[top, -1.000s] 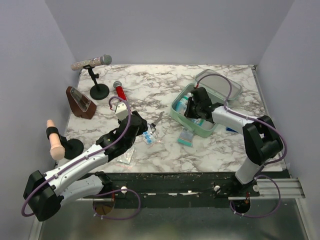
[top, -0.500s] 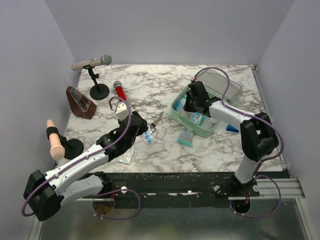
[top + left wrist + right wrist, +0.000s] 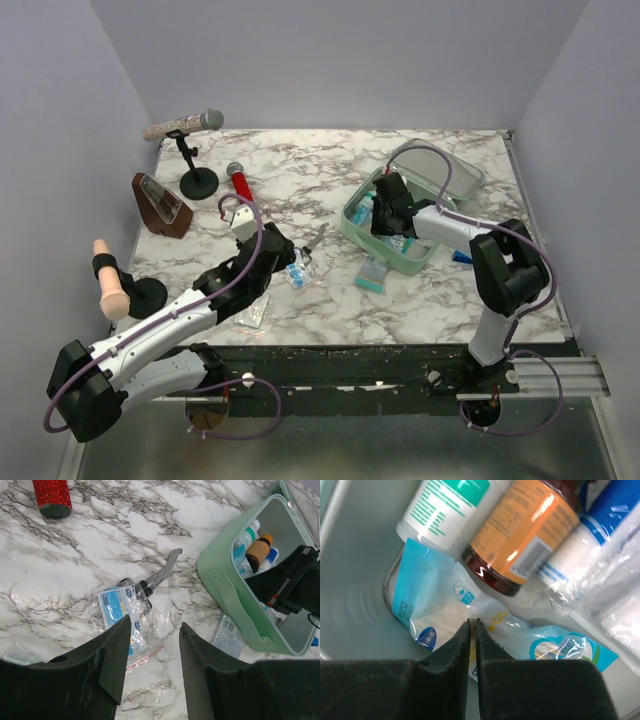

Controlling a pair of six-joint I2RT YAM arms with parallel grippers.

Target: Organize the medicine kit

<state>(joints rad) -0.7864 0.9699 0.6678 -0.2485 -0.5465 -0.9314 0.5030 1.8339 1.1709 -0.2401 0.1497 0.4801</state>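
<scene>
Mint-green medicine kit [image 3: 352,224] by the right edge of the surface [image 3: 300,180] is being filled. Right tool [image 3: 473,622], pinched narrow, is inside. Left tool [image 3: 154,624], wide, hangs over a packet [image 3: 116,607] to grab next.

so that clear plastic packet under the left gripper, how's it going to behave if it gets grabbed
Probably floppy: the clear plastic packet is wrinkled film lying flat, so it should sag from a pinch. Likely light, since it looks thin. The glossy film may slip, and the metal tool that seems to overlap its edge could get dragged along.
</scene>
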